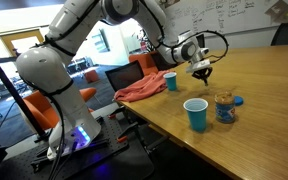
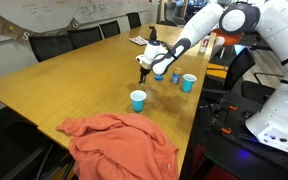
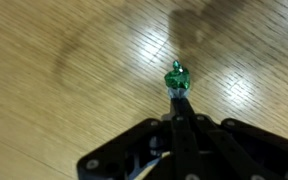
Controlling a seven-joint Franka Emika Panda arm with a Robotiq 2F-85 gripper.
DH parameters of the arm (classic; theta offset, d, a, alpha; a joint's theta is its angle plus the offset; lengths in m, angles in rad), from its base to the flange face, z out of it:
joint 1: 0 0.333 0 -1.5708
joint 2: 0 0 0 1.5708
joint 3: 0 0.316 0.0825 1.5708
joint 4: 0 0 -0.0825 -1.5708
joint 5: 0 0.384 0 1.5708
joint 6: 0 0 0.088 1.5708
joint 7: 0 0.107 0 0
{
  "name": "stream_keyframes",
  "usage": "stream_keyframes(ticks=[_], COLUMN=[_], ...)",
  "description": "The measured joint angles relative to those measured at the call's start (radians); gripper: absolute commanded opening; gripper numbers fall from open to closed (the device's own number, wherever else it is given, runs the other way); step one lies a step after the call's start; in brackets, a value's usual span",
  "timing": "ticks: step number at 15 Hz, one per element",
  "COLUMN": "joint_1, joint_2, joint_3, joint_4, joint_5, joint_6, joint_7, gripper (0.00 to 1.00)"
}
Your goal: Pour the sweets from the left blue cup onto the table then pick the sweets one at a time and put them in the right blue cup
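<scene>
A: Claw [image 3: 177,94], state?

B: Pinched narrow. In the wrist view the black fingers [image 3: 181,116] are brought together on one sweet [image 3: 176,76]. It is small, shiny and green, gripped at the very tips and poking out ahead of them.

A: Is the sweet touching the table [image 3: 54,60]?

B: Cannot tell from the wrist view. In an exterior view the claw [image 1: 202,70] points down, low over the wood. The sweet is too small to make out there.

A: Cups, reckoned from the claw?

B: Teal cup [image 1: 170,81] is near the claw, upright, on the side toward the cloth [image 1: 139,91]. Second teal cup [image 1: 196,114] stands farther off, upright, toward the table's edge. Neither touches the claw.

A: Anything else close by?

B: A clear jar [image 1: 225,107] with its blue lid off, just beside the second teal cup and apart from the claw.

A: Contents of the cups?

B: Not visible from these angles.

A: The cloth?

B: Salmon-red and bunched at the table edge, beyond the nearer teal cup from the claw. It is well apart from the claw in both exterior views.
</scene>
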Motion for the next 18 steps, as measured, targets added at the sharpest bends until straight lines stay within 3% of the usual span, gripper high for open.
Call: stream_keyframes(ticks=[8, 13, 18], joint_1=[0.058, 0.198, 0.369], joint_2=[-0.332, -0.508, -0.681], joint_3=[-0.247, -0.511, -0.771], joint_4=[-0.378, -0.654, -0.898], joint_5=[-0.009, -0.095, -0.269], joint_6=[0.133, 0.189, 0.197], joint_7=[0.243, 0.437, 0.591], gripper=[0.0, 0.0, 0.0])
